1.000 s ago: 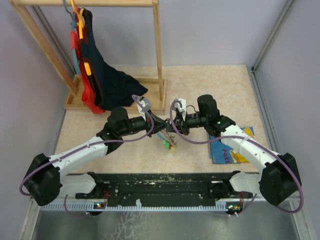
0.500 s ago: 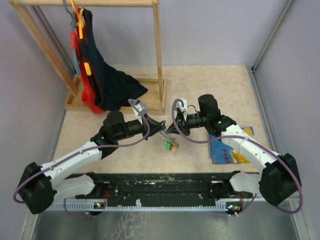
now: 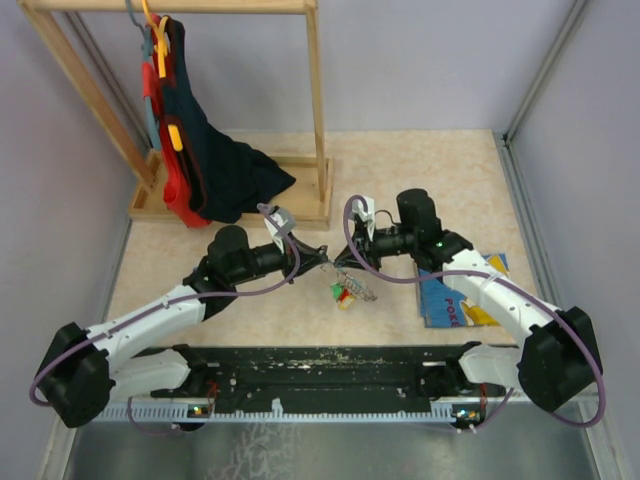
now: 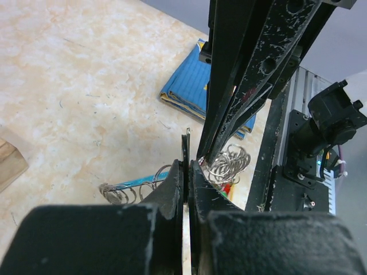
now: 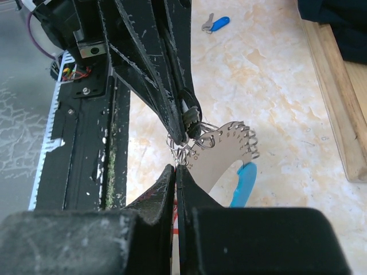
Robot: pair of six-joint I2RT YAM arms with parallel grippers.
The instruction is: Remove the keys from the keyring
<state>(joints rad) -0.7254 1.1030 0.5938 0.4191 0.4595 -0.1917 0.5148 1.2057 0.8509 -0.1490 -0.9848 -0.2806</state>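
The left gripper [image 4: 187, 170] is pinching shut on a thin metal edge of the keyring [image 5: 222, 142]. The right gripper [image 5: 175, 170] is clamping closed on its rings, tip to tip with the left. The keys [image 3: 344, 295] are dangling just below both sets of fingertips. A blue key [image 5: 215, 24] is lying on the table, well beyond the right fingers.

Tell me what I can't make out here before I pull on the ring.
- keys: top view, too small to count; left wrist view, behind the right gripper; right wrist view, mostly under that gripper itself.
- keyring: which loop the left gripper and right gripper pinch is covered by fingertips in both wrist views.
- loose blue key: shows in right wrist view only; not findable in top view.
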